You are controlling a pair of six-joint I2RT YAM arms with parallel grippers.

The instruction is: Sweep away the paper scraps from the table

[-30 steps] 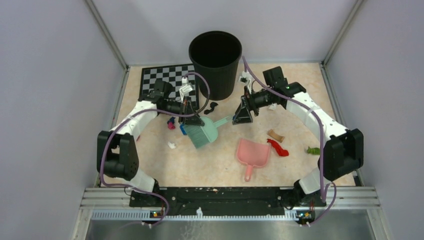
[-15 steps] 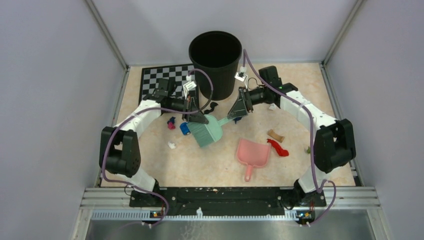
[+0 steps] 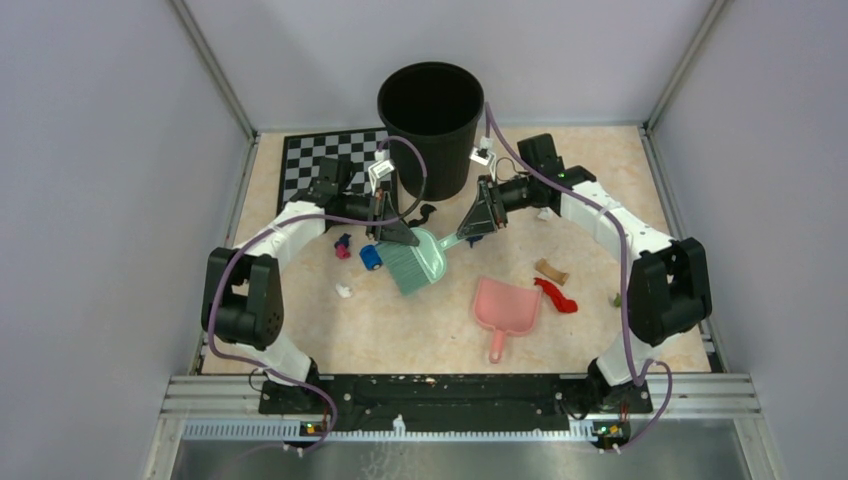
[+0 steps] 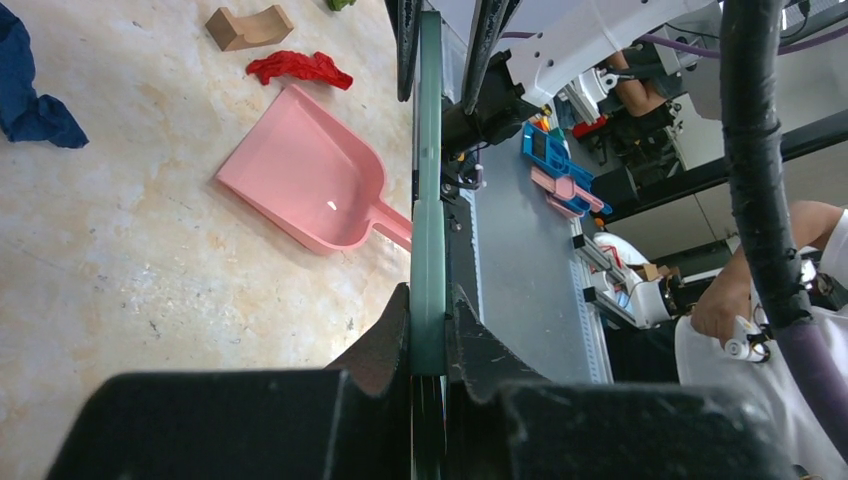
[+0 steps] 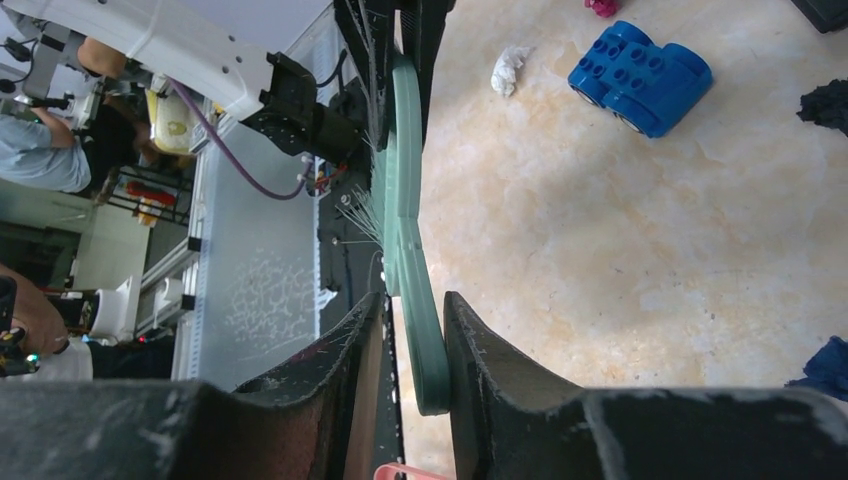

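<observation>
Paper scraps lie scattered on the marbled table [image 3: 590,190]: red [image 3: 556,296], green [image 3: 620,298], white [image 3: 344,291], black [image 3: 424,213] and a pink one [image 3: 342,246]. The grey-green hand brush [image 3: 415,262] hangs between both arms. My left gripper [image 4: 428,300] is shut on its flat head end. My right gripper [image 5: 410,300] has its jaws closed in on the handle [image 5: 405,200]; one finger presses it and a thin slit shows at the other. The pink dustpan [image 3: 505,307] lies flat, free of both grippers.
A black bin [image 3: 431,120] stands at the back centre, close behind both grippers. A checkerboard mat [image 3: 325,155] lies at the back left. A blue toy block [image 3: 371,257] sits beside the brush head. A dark blue scrap [image 4: 30,100] lies under the handle.
My right gripper's jaws closed in on the brush handle. My left arm shifted the brush slightly right, still holding it.
</observation>
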